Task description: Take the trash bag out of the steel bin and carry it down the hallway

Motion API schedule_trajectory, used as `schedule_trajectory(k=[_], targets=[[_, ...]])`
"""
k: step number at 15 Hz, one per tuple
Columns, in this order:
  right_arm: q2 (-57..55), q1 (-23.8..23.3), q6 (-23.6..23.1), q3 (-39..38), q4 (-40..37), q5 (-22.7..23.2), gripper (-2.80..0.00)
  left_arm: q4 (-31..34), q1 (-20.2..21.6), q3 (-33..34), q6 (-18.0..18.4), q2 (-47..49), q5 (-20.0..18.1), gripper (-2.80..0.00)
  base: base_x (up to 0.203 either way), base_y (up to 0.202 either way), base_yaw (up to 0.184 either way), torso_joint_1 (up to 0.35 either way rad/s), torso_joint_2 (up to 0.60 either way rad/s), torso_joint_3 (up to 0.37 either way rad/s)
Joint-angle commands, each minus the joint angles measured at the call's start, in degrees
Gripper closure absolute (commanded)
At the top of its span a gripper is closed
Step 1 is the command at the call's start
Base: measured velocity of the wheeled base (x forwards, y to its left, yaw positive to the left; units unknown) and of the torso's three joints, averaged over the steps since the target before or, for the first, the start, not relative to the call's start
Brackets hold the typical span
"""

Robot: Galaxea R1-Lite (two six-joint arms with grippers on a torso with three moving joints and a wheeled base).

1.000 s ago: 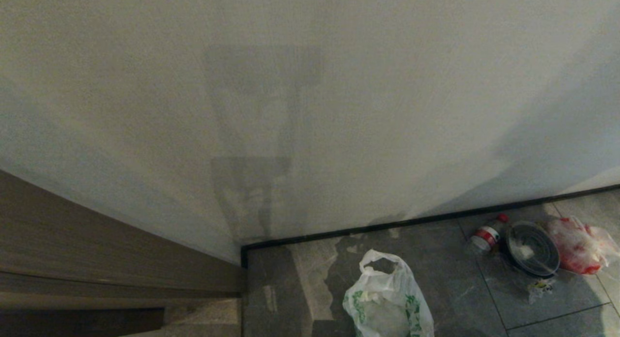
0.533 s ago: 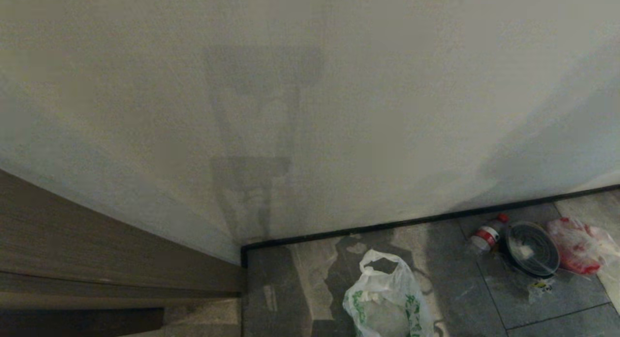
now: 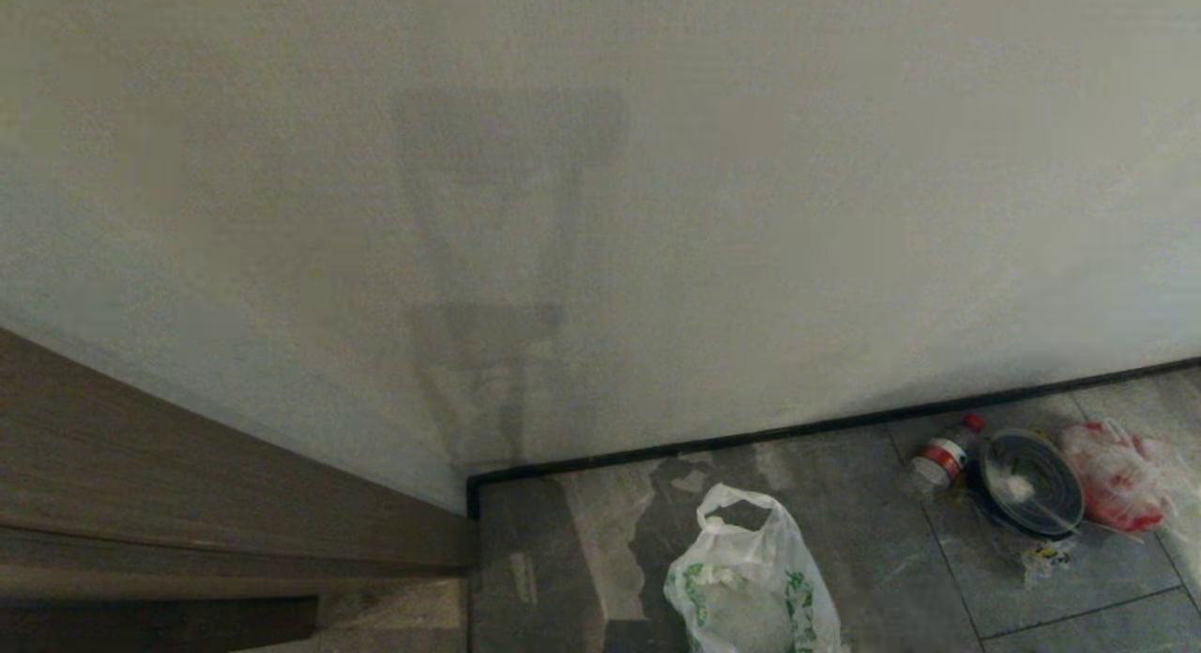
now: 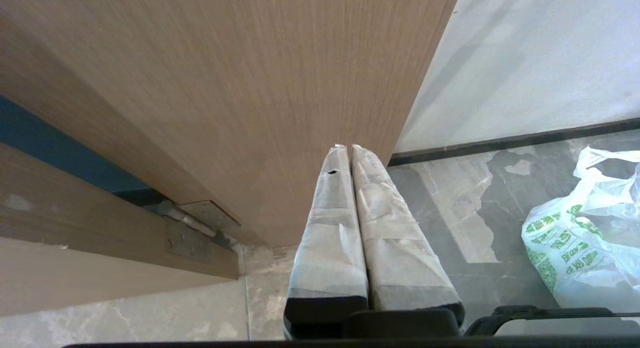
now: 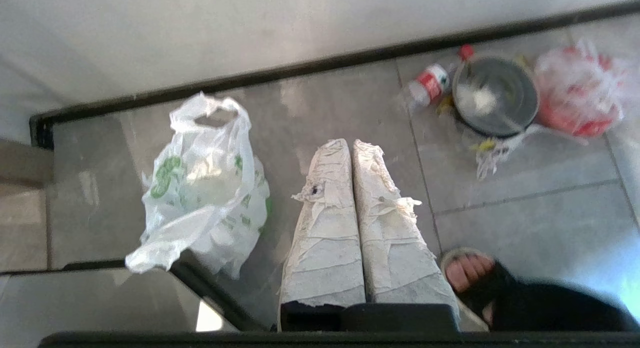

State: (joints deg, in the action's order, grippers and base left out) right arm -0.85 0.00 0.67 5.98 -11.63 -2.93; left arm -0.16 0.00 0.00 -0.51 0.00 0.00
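Right gripper point(image 5: 350, 144): taped fingers pressed together, empty, above the floor tiles point(image 5: 525, 213). The shadow that lay along the wall point(image 3: 600, 212) and tiles a second ago is gone. Trash bag point(image 5: 200, 188) sits free beside the skirting point(image 5: 325, 63): drop-off looks done. Left gripper point(image 4: 348, 149) closed, parked by the door point(image 4: 225, 88).

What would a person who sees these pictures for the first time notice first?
The eye falls first on the trash bag, white with green print, sitting on the grey floor tiles near the corner where the pale wall meets the brown wooden door. Further right along the skirting lies a small pile of litter: a bottle with a red cap, a round dark container and a clear bag with red contents.
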Motion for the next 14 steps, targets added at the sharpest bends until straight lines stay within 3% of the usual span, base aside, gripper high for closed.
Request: schedule_trajectory(k=[1, 3, 14], targets=[[0.94, 0.00, -0.01, -1.57, 2.55, 0.56, 0.00, -0.02, 0.00, 0.00, -0.02, 0.00, 0.00, 0.00, 0.000, 0.000, 0.000, 0.000, 0.00, 0.000], [0.92, 0.00, -0.05, -6.19, 13.20, 1.73, 0.00, -0.02, 0.00, 0.00, -0.02, 0.00, 0.00, 0.00, 0.000, 0.000, 0.000, 0.000, 0.00, 0.000], [0.85, -0.09, -0.14, -5.98, 12.16, 2.49, 0.00, -0.02, 0.00, 0.00, -0.02, 0.00, 0.00, 0.00, 0.000, 0.000, 0.000, 0.000, 0.00, 0.000]])
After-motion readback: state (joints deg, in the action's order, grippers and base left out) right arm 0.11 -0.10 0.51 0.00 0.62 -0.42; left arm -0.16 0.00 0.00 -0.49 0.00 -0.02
